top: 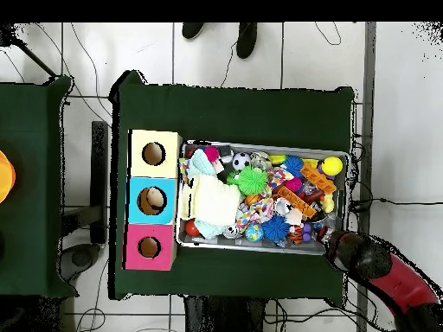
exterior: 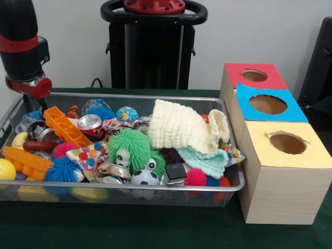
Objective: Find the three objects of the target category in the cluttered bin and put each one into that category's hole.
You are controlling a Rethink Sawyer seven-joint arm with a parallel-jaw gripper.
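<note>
Hovering over one bin [exterior: 228, 188] beside three boxes [exterior: 282, 176], end effector [exterior: 32, 108] grip unclear.

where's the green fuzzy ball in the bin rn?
Front view: the green fuzzy ball lies near the middle of the wire bin, left of the cream knitted cloth and just above the soccer ball.

No legible txt, labels or nos. on anything in bin.

The arm [exterior: 21, 41] is a glossy black cylinder — red band, red collar — with black pedestal [exterior: 153, 46] behind.
</note>
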